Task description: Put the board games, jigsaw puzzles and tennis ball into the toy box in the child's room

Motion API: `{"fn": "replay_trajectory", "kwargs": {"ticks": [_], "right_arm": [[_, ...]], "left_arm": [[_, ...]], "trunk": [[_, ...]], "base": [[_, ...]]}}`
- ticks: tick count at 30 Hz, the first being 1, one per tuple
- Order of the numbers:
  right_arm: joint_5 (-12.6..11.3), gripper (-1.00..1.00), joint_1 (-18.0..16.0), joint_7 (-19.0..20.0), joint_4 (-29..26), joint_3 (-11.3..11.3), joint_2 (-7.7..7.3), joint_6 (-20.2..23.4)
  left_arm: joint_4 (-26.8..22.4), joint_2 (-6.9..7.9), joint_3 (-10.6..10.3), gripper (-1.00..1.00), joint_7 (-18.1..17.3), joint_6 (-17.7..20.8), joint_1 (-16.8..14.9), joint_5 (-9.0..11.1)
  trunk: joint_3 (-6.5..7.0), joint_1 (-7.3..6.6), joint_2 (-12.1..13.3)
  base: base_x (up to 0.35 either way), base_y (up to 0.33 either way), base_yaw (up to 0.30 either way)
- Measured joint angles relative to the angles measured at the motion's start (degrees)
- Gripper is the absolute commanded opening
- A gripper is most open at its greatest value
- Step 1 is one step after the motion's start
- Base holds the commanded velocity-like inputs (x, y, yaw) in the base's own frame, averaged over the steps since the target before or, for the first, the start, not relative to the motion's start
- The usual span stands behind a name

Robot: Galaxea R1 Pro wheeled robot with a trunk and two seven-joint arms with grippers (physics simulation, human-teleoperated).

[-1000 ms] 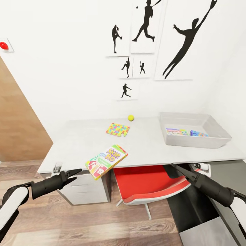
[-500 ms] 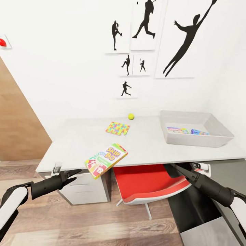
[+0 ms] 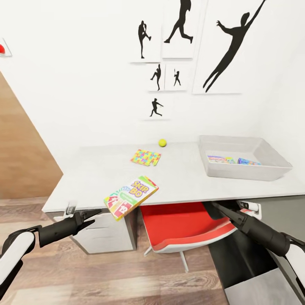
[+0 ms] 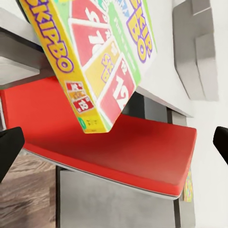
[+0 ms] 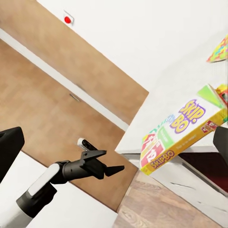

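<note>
A Skip-Bo board game [image 3: 131,196] lies on the pale table [image 3: 93,178], one corner hanging over the front edge. Further back lie a jigsaw puzzle [image 3: 145,157] and the tennis ball [image 3: 162,142] near the wall. At the table's right end the grey toy box [image 3: 271,167] holds two flat colourful items [image 3: 220,159]. My left gripper [image 3: 92,217] is open, below and left of the game box. My right gripper [image 3: 217,207] is open under the table edge, above the chair. The left wrist view has the game box [image 4: 99,52] close ahead; the right wrist view has it [image 5: 183,133] beyond the left gripper [image 5: 111,168].
A red-seated chair [image 3: 186,226] is pushed under the table between my arms. A white drawer unit [image 3: 106,235] stands under the table's left part, and a dark cabinet [image 3: 254,271] at the right. A wooden door [image 3: 21,156] is at the left, with framed silhouettes [image 3: 228,46] on the wall.
The whole view has shifted slightly, with the table a little nearer, so the camera moved. Both grippers stay open in the same pose and nothing on the table moved.
</note>
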Motion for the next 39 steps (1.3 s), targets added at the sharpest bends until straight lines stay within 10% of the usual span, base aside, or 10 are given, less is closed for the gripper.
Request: {"fn": "replay_trajectory", "kwargs": {"ticks": [18, 39], "right_arm": [[0.0, 1.00, 2.1, 12.3, -0.2, -8.6, 0.11, 0.4], [0.1, 1.00, 2.4, 12.5, -0.2, -9.2, 0.35, 0.4]], "left_arm": [[0.0, 0.03, 0.2, 1.00, 0.0, 0.0, 0.0, 0.0], [0.0, 0.17, 1.3, 1.00, 0.0, -0.1, 0.0, 0.1]], "trunk": [[0.27, 0.66, -1.2], [-1.69, 3.08, -5.6]], "base": [[0.000, 0.000, -0.109], [0.000, 0.000, -0.001]]}}
